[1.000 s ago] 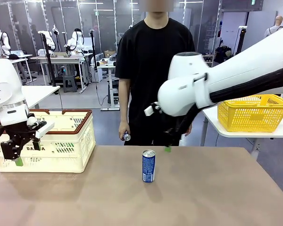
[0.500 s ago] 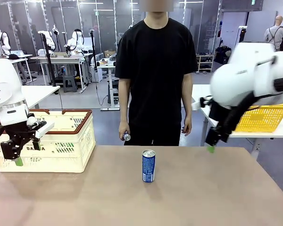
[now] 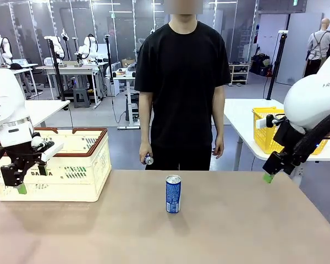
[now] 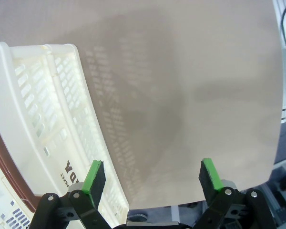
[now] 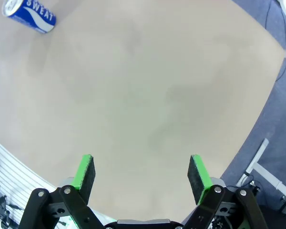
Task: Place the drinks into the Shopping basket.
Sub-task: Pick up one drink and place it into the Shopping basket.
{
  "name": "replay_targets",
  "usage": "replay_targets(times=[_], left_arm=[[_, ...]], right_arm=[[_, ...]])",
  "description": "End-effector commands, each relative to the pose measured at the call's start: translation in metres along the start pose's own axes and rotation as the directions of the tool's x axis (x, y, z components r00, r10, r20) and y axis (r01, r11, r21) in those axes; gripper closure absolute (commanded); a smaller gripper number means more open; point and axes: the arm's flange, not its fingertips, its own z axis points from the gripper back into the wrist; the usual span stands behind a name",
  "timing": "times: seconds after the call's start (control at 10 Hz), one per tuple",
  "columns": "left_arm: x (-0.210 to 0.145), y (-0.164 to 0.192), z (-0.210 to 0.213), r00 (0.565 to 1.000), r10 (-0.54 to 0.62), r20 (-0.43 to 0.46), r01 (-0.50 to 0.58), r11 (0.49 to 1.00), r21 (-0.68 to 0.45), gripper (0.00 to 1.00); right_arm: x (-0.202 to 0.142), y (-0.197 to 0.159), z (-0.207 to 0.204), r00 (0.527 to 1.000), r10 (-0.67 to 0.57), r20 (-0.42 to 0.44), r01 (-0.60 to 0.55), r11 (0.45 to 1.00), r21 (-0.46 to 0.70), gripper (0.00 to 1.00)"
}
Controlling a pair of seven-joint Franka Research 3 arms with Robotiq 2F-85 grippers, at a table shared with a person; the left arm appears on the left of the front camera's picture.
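A slim blue can (image 3: pixel 173 193) with a silver top stands upright mid-table; the right wrist view shows the same blue can (image 5: pixel 29 15) at its top left corner, well away from the fingers. The cream Shopping basket (image 3: pixel 71 165) with a brown rim sits at the table's left end. My left gripper (image 3: pixel 15 184) hangs open in front of the Shopping basket (image 4: pixel 43 119), and the left gripper (image 4: pixel 152 175) has nothing between its pads. My right gripper (image 3: pixel 269 176) hovers open over the table's right edge; the right gripper (image 5: pixel 141 171) is empty above bare tabletop.
A person stands behind the table's far edge, arms down, with a small silver-topped container (image 3: pixel 147 160) in one hand. A yellow mesh basket (image 3: pixel 264 132) sits on a white side table at the right. Open tabletop (image 3: pixel 236 220) surrounds the can.
My right arm has swung from above the table's middle out to the right edge, jaws still open. The left arm, the can and the person have not moved.
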Motion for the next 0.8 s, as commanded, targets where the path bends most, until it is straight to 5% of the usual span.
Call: replay_targets(times=[0.0,0.4,0.7], left_arm=[[0.001,-0.003,0.003,1.000,0.006,-0.003,-0.006,1.000,-0.003,0.00],[0.000,0.000,0.000,1.000,0.000,0.000,0.000,1.000,0.000,0.00],[0.048,-0.011,0.008,0.996,-0.038,0.084,0.033,0.998,0.060,0.00]], right_arm=[[0.001,0.001,0.003,1.000,0.017,-0.010,-0.017,1.000,0.006,0.03],[0.001,0.001,0.003,1.000,0.017,-0.010,-0.017,1.000,0.006,0.03],[0.001,0.001,0.003,1.000,0.017,-0.010,-0.017,1.000,0.006,0.03]])
